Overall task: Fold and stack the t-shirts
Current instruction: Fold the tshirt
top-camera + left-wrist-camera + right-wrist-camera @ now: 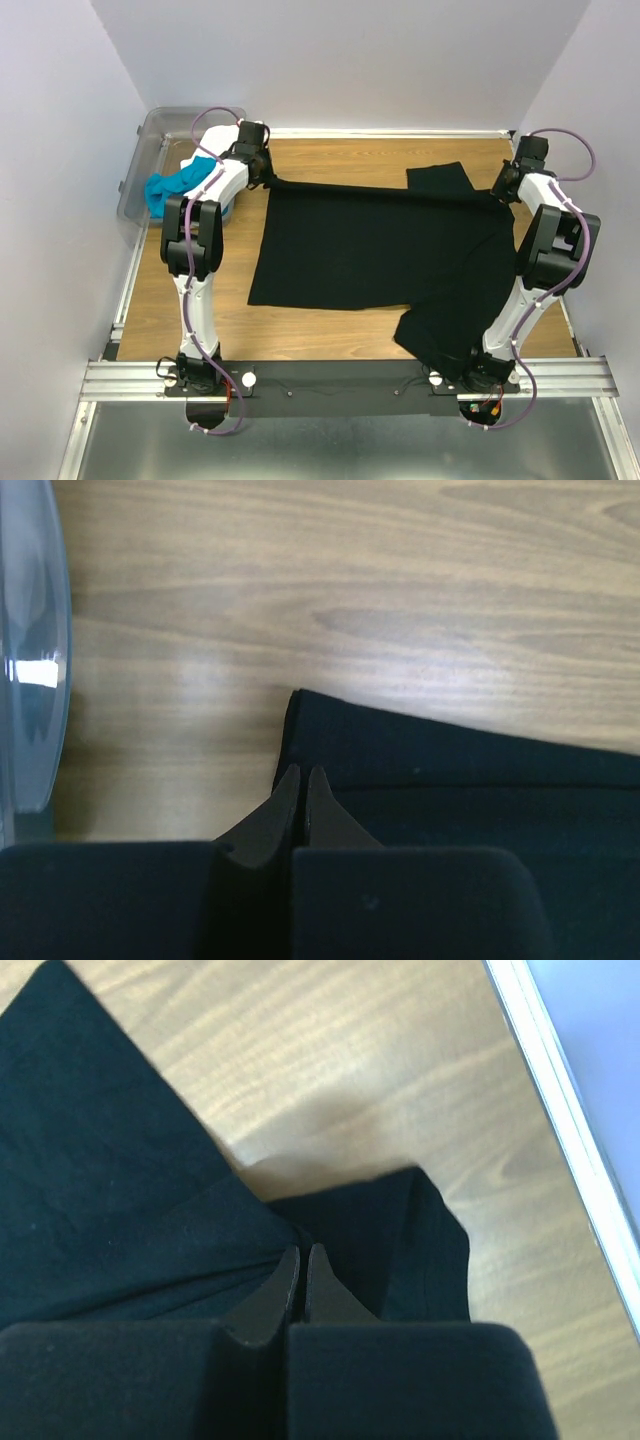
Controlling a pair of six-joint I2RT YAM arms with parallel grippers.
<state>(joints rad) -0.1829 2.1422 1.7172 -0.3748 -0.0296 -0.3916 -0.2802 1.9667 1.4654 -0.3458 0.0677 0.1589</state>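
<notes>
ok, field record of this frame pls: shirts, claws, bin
black t-shirt: spread on the table, far edge pulled straight between the two claws
left claw: shut on the far left corner of the black t-shirt
right claw: shut on bunched cloth at its far right edge
turquoise t-shirt: crumpled in the clear bin, partly behind the left arm
folded stack: none visible
</notes>
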